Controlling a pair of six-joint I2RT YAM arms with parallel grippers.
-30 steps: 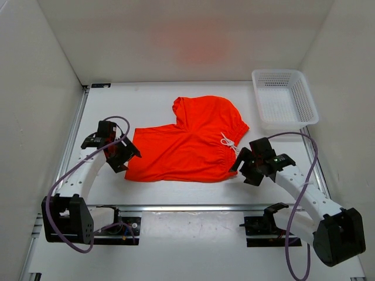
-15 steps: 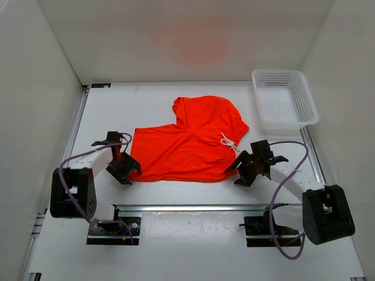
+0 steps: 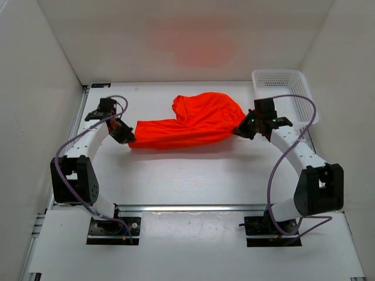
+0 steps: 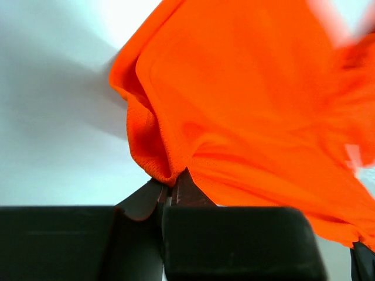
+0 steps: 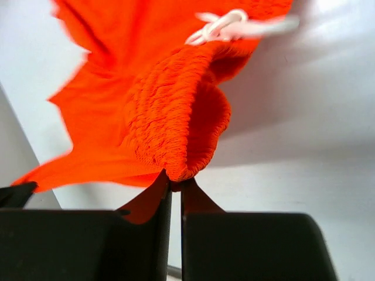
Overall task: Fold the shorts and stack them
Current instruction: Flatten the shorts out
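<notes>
The bright orange-red shorts [image 3: 190,124] hang stretched between both arms near the middle of the table, their front edge lifted and carried toward the back. My left gripper [image 3: 126,136] is shut on the hem of the left leg [image 4: 158,167]. At the other end my right gripper [image 3: 241,130] is shut on the ribbed elastic waistband [image 5: 176,134], with the white drawstring [image 5: 225,24] dangling just beyond it. The upper leg of the shorts [image 3: 202,105] still rests on the table.
A white mesh basket [image 3: 284,98] stands at the back right corner, close behind the right arm. White walls enclose the table on the left, back and right. The arm bases [image 3: 111,225] sit at the near edge.
Both grippers closed on the near edge of the shorts and swung it up and toward the back, so the garment's near side now hangs stretched between them off the table.
</notes>
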